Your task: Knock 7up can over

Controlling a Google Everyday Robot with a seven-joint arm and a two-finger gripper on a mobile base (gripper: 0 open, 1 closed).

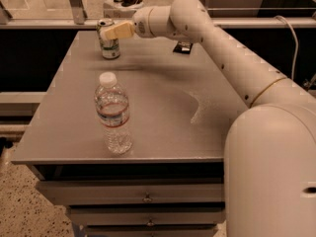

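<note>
You see a clear water bottle (113,113) with a white cap, upright, left of centre on a grey table (163,107). A small dark object (183,47) lies near the table's far edge, right of the gripper (106,32) at upper centre. Under the table, drawers (143,197); speckled floor (19,206) at lower left.

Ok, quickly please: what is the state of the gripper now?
Gripper: cannot be told whether open or shut; it is at the upper part of the 7up can, at the far left of the table.
</note>
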